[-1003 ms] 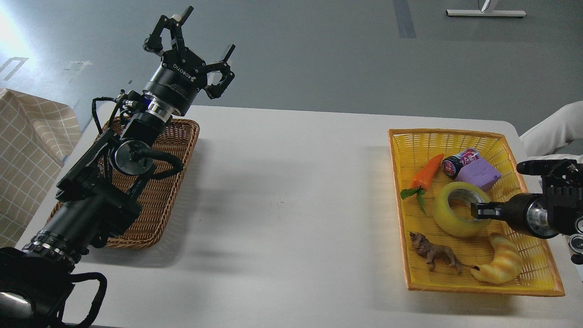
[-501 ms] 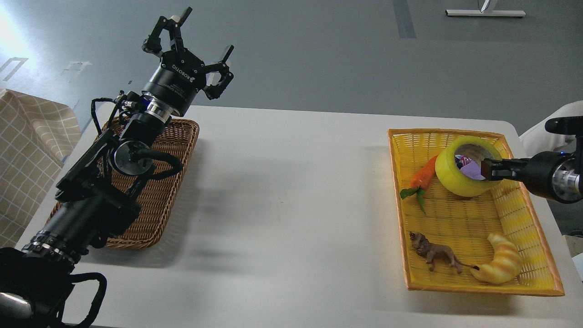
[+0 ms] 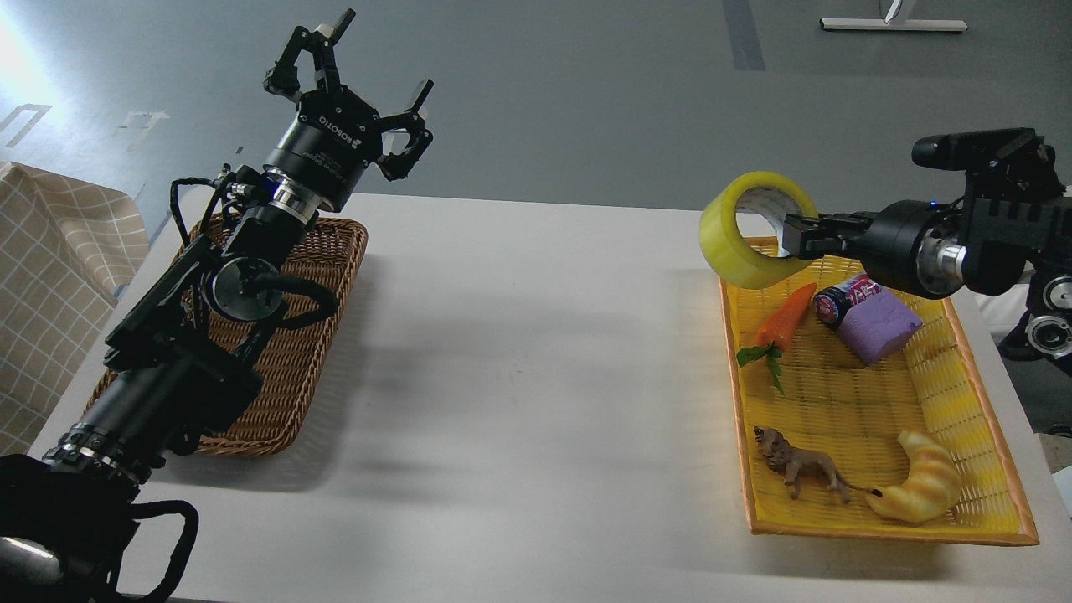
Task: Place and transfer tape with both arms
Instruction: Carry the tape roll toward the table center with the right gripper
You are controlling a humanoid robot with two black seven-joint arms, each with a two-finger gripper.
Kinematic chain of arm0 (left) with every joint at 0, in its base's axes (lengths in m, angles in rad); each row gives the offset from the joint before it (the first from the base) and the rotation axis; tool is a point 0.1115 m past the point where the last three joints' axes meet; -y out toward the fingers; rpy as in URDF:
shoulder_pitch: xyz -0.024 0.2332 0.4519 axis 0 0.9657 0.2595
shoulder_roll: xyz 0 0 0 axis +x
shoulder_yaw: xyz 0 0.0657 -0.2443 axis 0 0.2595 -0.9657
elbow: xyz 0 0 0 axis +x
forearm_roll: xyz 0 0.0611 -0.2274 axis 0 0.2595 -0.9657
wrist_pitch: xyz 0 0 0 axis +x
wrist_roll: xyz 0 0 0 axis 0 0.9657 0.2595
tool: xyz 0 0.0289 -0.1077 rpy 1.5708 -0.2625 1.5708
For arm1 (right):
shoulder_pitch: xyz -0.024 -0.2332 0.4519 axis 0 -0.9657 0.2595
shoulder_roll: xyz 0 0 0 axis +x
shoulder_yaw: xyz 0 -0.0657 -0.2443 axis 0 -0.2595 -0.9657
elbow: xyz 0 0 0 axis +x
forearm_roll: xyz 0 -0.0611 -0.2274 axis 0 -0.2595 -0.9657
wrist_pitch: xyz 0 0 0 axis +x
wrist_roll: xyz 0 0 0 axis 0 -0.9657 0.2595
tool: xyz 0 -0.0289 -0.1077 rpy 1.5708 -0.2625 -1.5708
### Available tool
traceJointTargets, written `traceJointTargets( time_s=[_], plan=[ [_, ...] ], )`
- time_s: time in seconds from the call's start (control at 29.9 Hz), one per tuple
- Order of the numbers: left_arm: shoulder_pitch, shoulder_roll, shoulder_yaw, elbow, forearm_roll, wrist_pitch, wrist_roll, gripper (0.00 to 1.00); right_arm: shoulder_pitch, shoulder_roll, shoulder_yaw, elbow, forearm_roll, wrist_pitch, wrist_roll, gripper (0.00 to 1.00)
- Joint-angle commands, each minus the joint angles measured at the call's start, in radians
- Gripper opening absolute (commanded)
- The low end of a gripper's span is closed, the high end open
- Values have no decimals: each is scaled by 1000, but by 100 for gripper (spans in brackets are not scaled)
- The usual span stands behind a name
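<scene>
Above the far left corner of the yellow basket [image 3: 988, 435], the right end effector [image 3: 796, 237] is gripping the tape [image 3: 741, 239], fingers clamped on the roll's wall with one inside the core, so the roll is hanging off the fingertips, tilted, open side facing the camera. Tape is in the air, clear of the basket and the desk [image 3: 519, 377], touching nothing but the fingers. Judging from the task, it is being carried toward the desk's middle for a handover or set-down.

The left end effector [image 3: 360, 92] is sitting released, fingers spread wide, raised over the far end of the brown wicker basket [image 3: 327, 276], well apart from the tape. It is likely waiting with fingers spread to receive the roll; wicker basket looks like the destination.

Lying in the yellow basket: carrot toy [image 3: 785, 316], purple block [image 3: 879, 328], small jar [image 3: 842, 300], lion figure [image 3: 800, 473], croissant toy [image 3: 921, 486]. None are touching the tape.

Risk, as a guess: rim-only grip may be letting the roll swing or slip during transfer.
</scene>
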Motion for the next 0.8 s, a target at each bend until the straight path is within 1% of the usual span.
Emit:
traceJointTargets(
  time_s=[0.0, 0.07, 0.1, 0.2, 0.3, 0.37, 0.43, 0.64, 0.77],
  plan=[
    [-3, -1, -1, -1, 0, 0, 0, 98, 49, 77, -42, -47, -4, 0, 0, 0],
    [-8, -2, 0, -1, 0, 0, 1, 98, 103, 136, -108, -106, -9, 0, 0, 0],
    [-8, -2, 0, -1, 0, 0, 1, 98, 103, 136, -108, -106, -9, 0, 0, 0],
    [-8, -1, 0, -1, 0, 0, 1, 98, 157, 221, -175, -188, -7, 0, 0, 0],
    [-11, -1, -1, -3, 0, 0, 1, 98, 175, 315, -191, -262, -7, 0, 0, 0],
    [-11, -1, -1, -3, 0, 0, 1, 98, 177, 352, -194, -287, -9, 0, 0, 0],
    [-12, -2, 0, -3, 0, 0, 1, 98, 183, 425, -209, -331, -9, 0, 0, 0],
    [-12, -5, -1, -3, 0, 0, 1, 98, 210, 515, -306, -402, -9, 0, 0, 0],
    [-14, -8, -1, -3, 0, 0, 1, 98, 210, 552, -311, -443, -6, 0, 0, 0]
  ],
)
